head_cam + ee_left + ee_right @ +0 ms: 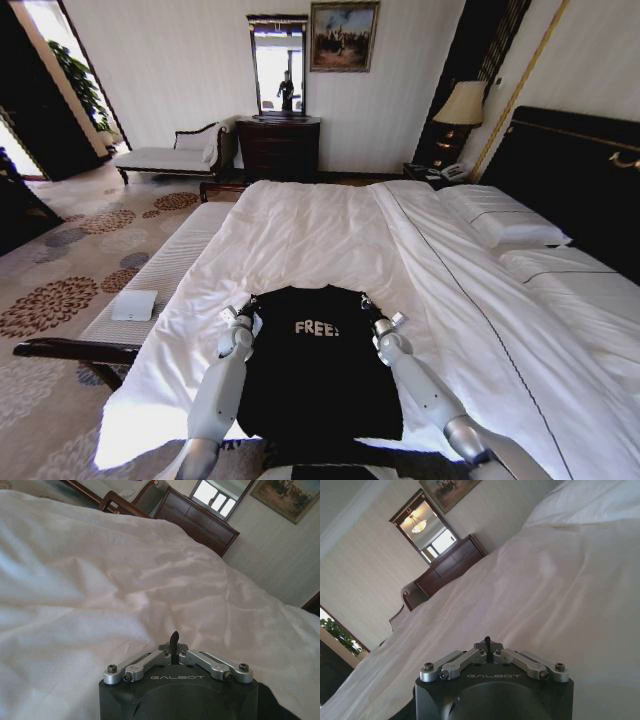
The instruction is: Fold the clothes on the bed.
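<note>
The clothes are one black T-shirt (315, 370) with white "FREE!" lettering. It hangs stretched between my grippers over the near end of the bed (330, 230), lettering up, its sleeves not showing at the sides. My left gripper (245, 310) sits at the shirt's far left corner and my right gripper (372, 310) at its far right corner. In the left wrist view the left gripper (174, 641) is shut, with a black sliver pinched at its tip above the white sheet. The right gripper (487, 642) looks the same in the right wrist view.
A white-cushioned bench (165, 270) runs along the bed's left side, with a small white item (133, 305) on it. Pillows (505, 225) and a dark headboard (570, 170) lie to the right. A dark dresser (278, 148) and a chaise (170, 155) stand by the far wall.
</note>
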